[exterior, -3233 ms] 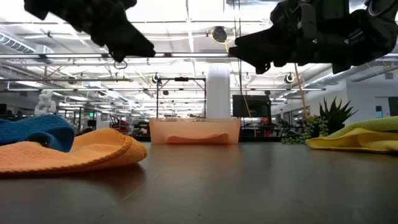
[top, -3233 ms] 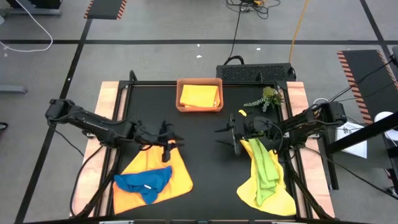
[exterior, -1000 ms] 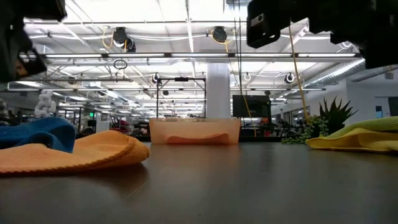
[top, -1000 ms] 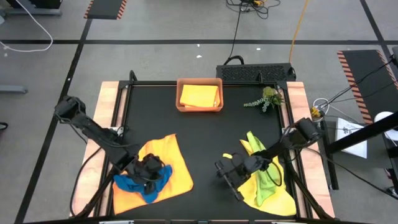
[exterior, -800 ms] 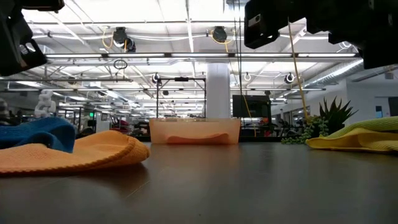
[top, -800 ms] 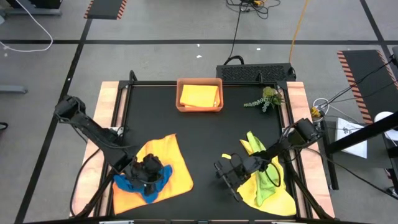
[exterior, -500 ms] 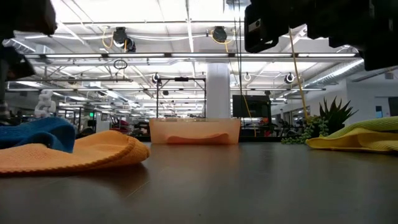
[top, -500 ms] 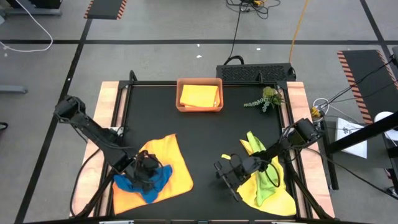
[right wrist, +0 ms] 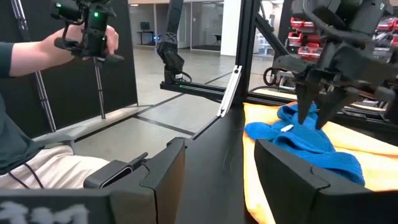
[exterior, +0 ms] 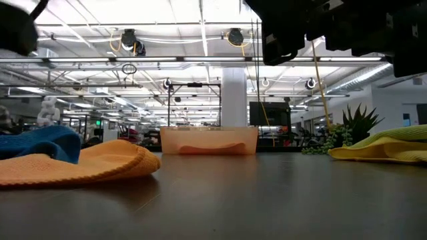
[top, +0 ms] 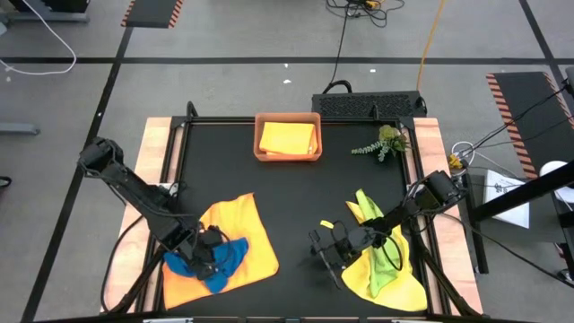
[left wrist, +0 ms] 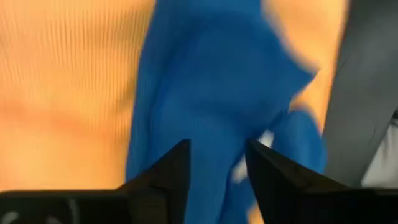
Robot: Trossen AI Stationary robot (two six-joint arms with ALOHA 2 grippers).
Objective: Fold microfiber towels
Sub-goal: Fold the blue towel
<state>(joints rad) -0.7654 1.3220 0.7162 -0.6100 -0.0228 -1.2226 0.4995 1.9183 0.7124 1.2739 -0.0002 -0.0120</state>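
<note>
Blue towel [top: 208, 266] lies bunched on the orange towel [top: 256, 247] under the left pincer [top: 208, 261], fingers parted; the right pincer [top: 330, 258] hangs released nearby.

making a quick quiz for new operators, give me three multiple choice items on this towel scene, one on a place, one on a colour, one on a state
1. Where does the blue towel lie?
A. in the tray
B. on the orange towel
C. beside the plant sprig

2. What colour is the towel in the tray?
A. yellow
B. blue
C. lime green

3. How is the right gripper?
A. shut on the lime green towel
B. shut on the tray
C. open, holding nothing

Answers:
1 B: the high view shows the blue cloth bunched on the orange one, under the left gripper.
2 A: a folded yellow towel fills the tray.
3 C: the right wrist view shows its fingers spread with only table between them, beside the lime green towel.
</note>
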